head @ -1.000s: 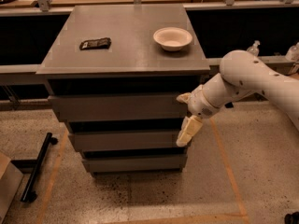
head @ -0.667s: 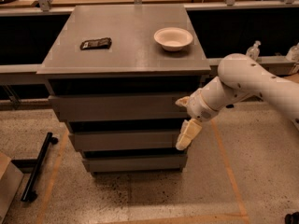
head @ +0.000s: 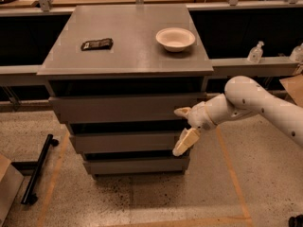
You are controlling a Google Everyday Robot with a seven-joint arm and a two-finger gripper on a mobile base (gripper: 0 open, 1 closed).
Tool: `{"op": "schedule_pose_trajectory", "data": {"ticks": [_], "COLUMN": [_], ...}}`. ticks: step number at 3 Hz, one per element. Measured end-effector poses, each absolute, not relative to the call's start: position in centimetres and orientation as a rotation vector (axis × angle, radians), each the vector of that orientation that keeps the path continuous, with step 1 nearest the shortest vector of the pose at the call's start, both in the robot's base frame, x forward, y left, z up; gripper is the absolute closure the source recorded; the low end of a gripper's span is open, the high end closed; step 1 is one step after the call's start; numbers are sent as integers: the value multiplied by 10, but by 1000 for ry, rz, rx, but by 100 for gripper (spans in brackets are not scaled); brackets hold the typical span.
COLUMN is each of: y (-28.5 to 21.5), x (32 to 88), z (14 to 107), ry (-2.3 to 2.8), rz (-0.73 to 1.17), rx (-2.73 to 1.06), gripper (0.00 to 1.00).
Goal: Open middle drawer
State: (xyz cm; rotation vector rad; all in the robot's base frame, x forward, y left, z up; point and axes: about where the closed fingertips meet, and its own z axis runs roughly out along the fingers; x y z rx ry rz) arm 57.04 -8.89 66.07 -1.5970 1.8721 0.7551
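Here, a grey cabinet (head: 128,86) with three drawers stacked one over another, seen from the front and a little above.

Middle drawer (head: 123,142): second front down, flat grey slab. Dark gaps above and below it. Only the front shows; it looks closed, in step with the other two.

Top drawer (head: 118,109) is the tallest-looking front. Bottom drawer (head: 135,165) is the lowest, just above the speckled floor (head: 156,197).

White arm (head: 251,103) comes in from the right edge, elbow high, wrist angled down and left toward the cabinet.

Claw (head: 184,126) is at the right end of the fronts, its two tan fingers spread apart, so open, with nothing held. The upper finger (head: 182,111) lies against the lower right corner of the top drawer. The lower finger (head: 186,142) hangs over the right end of the middle drawer front; whether it touches cannot be told.

Worktop (head: 128,56): a dark flat packet (head: 97,44) toward the left, a white bowl (head: 175,39) toward the right, well apart.

Behind on the right, a clear bottle (head: 255,52) stands on a ledge (head: 251,66).

Floor, left: a black bar (head: 38,168) lies at a slant, with the corner of a cardboard box (head: 7,188) beside it. Orange tape lines (head: 229,169) frame the cabinet.
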Motion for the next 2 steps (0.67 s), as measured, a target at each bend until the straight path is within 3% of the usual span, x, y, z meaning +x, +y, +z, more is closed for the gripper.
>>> {"op": "schedule_pose_trajectory", "data": {"ticks": [2], "y": [-80], "x": [588], "z": [601], "ry": [1833], "rz": [922], "rx": [-1488], "gripper": [0]}}
